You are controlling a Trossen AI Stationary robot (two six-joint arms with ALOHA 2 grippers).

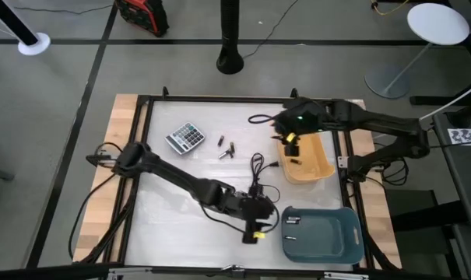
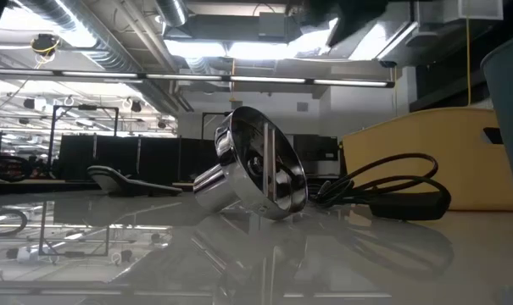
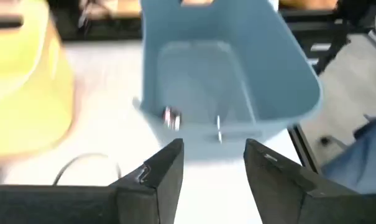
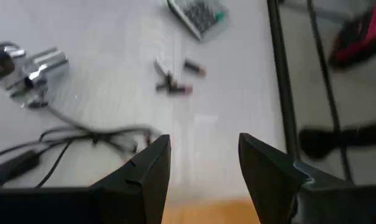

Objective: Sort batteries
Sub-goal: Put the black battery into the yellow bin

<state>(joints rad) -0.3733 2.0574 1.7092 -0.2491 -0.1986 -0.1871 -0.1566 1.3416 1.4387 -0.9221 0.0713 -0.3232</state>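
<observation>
Left end effector [image 1: 254, 231] hangs just beside the blue bin [image 1: 352, 241], fingers spread and empty, suggesting a drop-off station; three batteries [image 3: 171, 117] lie inside that bin. Right end effector [image 1: 291, 141] sits over the tan tray's [image 1: 322, 173] edge, fingers apart, holding nothing. Unsorted batteries [image 1: 226, 148] remain on the tabletop [image 1: 181, 187] near the calculator [image 1: 185, 138]. No legible writing or brand.

Calculator [image 1: 185, 138] sat toward the table's [image 1: 173, 210] far left, loose batteries [image 1: 226, 148] just right of it, cable [image 1: 260, 167] between them and the tray [image 1: 317, 167] — the bin [image 1: 336, 237] lay nearer, three batteries [image 1: 291, 221] inside.
</observation>
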